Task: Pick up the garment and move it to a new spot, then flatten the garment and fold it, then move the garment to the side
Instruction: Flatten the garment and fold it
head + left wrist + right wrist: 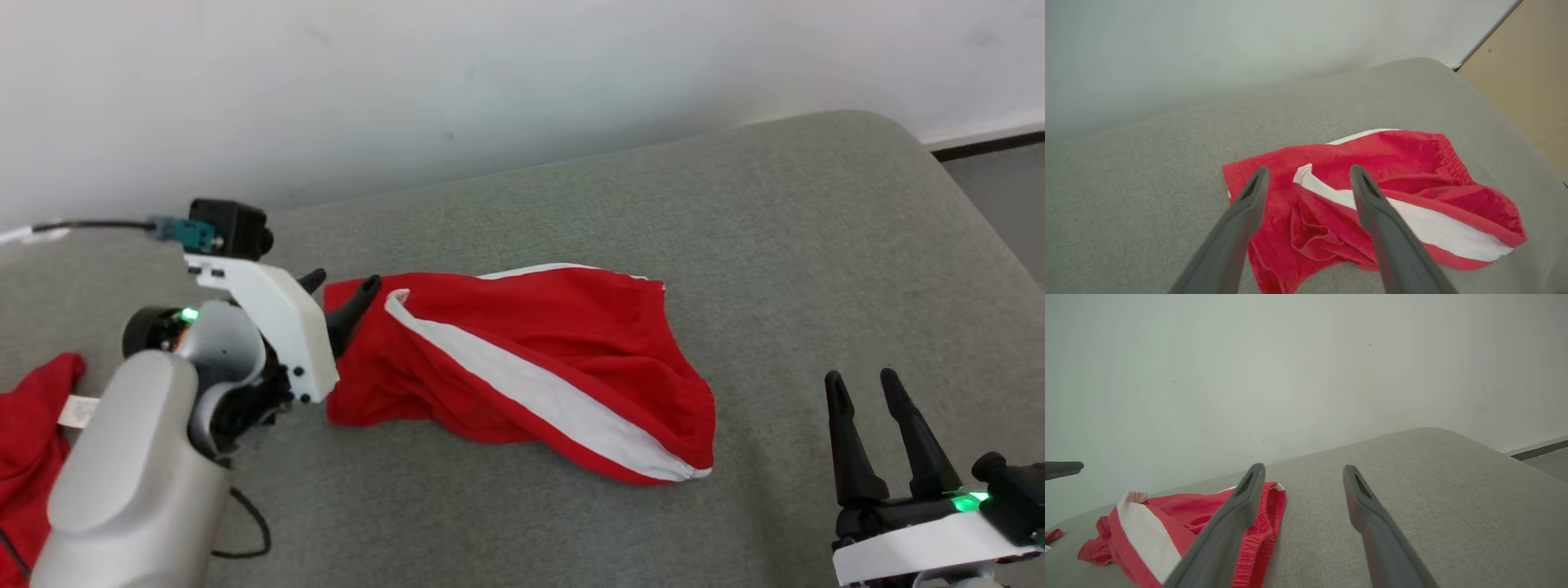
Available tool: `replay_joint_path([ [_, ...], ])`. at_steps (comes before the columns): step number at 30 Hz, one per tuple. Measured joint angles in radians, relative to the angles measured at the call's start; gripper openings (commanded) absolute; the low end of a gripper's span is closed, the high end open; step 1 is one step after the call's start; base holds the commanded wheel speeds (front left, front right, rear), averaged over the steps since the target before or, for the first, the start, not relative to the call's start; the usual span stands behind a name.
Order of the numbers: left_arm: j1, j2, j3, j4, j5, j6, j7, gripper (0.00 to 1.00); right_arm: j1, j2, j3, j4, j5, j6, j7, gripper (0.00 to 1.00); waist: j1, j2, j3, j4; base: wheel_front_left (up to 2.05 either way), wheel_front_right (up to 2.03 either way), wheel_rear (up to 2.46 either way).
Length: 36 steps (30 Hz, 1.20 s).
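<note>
Starting at the far left, a second red cloth [33, 457] with a small white label [77, 411] lies bunched at the edge of the grey cushioned surface [816, 245], and it looks like no part of the play. Next comes the left tool [344, 282], fingers spread wide and clamped on nothing, poised right over the far-left corner of the garment [522, 359]. From the left wrist view that tool [1309, 169] straddles the corner, one finger on either side of the end of the white stripe [1412, 224]; I can't tell whether the tips touch the cloth. The garment sits mid-surface, a pair of red shorts by the look of it, thin and soft, rumpled into loose folds at the left end and lying flatter toward the right, with a broad white stripe [531, 384] running diagonally across it and a gathered, elastic-looking edge [1447, 157]. My read is that little is done: nothing is lifted, the cloth is neither smoothed nor folded, so the pick-up, the flattening, the fold and the shift to the side all look ahead. The surface is a short, woven, slightly fuzzy fabric with a rounded far corner, likely grippy enough to drag on the cloth. Over on the right, the right tool [860, 377] waits well apart from the garment, fingers open and holding nothing, pointing toward the plain pale wall [490, 82].
</note>
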Motion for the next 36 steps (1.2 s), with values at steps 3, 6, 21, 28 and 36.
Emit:
replay_joint_path([
  [3,-0.072,0.035,-0.040,0.047,-0.092,-0.002,0.149,1.00,-0.004,0.017,0.007,0.006,-0.008,0.000,-0.003,1.00,0.0000,0.0000,0.016,-0.037,0.00,0.00,0.00],
  [6,-0.132,0.066,-0.070,0.115,-0.140,-0.002,0.241,1.00,-0.021,0.031,0.017,0.010,-0.009,0.000,-0.003,1.00,0.0000,0.0000,0.031,-0.073,0.00,0.00,0.00],
  [21,-0.322,0.140,-0.194,0.412,-0.111,-0.002,0.432,1.00,-0.043,0.067,0.021,0.009,-0.012,0.000,-0.005,1.00,0.0000,0.0000,0.087,-0.215,0.00,0.00,0.00],
  [28,-0.348,0.128,-0.230,0.432,-0.168,-0.002,0.471,0.00,-0.042,0.075,0.007,0.014,-0.015,0.000,-0.005,1.00,0.0000,0.0000,0.082,-0.207,0.00,0.00,0.00],
  [36,-0.318,0.109,-0.265,0.343,-0.269,-0.002,0.442,0.00,-0.028,0.057,-0.008,0.021,-0.020,0.000,-0.005,1.00,0.0000,0.0000,0.043,-0.124,0.00,0.00,0.00],
])
